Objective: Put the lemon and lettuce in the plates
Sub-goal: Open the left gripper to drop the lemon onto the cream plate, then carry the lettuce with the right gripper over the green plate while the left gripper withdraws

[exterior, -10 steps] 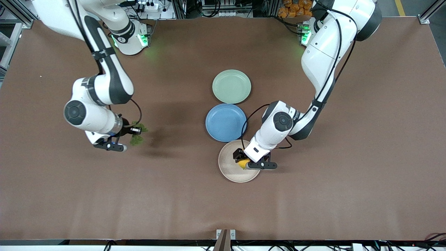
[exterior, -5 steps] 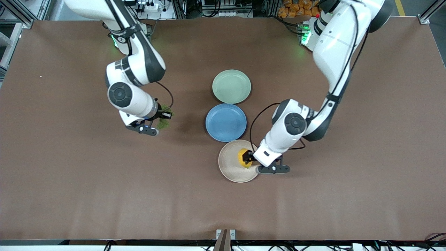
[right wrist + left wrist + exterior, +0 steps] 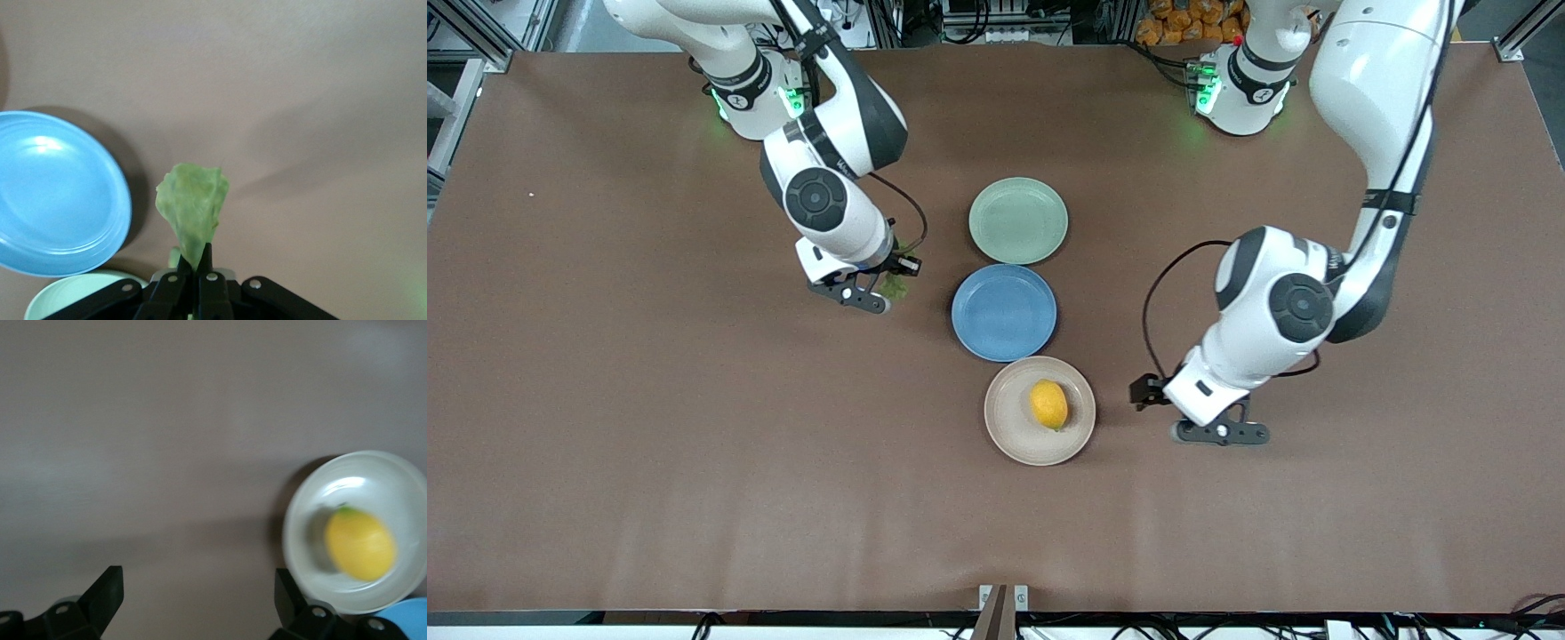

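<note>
The yellow lemon (image 3: 1048,404) lies in the beige-pink plate (image 3: 1009,427), the plate nearest the front camera; both also show in the left wrist view, lemon (image 3: 360,543) and plate (image 3: 347,480). My left gripper (image 3: 1152,396) is open and empty over the bare table beside that plate, toward the left arm's end; its jaws stand wide apart (image 3: 197,600). My right gripper (image 3: 889,280) is shut on the light-green lettuce (image 3: 896,286), which hangs from the jaws (image 3: 198,263) over the table beside the blue plate; the leaf (image 3: 192,203) is clear. The pale green plate (image 3: 1018,220) is empty.
The blue plate (image 3: 1003,312) sits empty between the pale green and beige-pink plates, touching close to both. It shows in the right wrist view (image 3: 53,193) with the pale green plate's rim (image 3: 80,297). Brown table (image 3: 694,489) all round.
My left gripper let go of the lemon in the beige-pink plate and drew away toward the left arm's end. My right arm carried the lettuce toward the plates.
</note>
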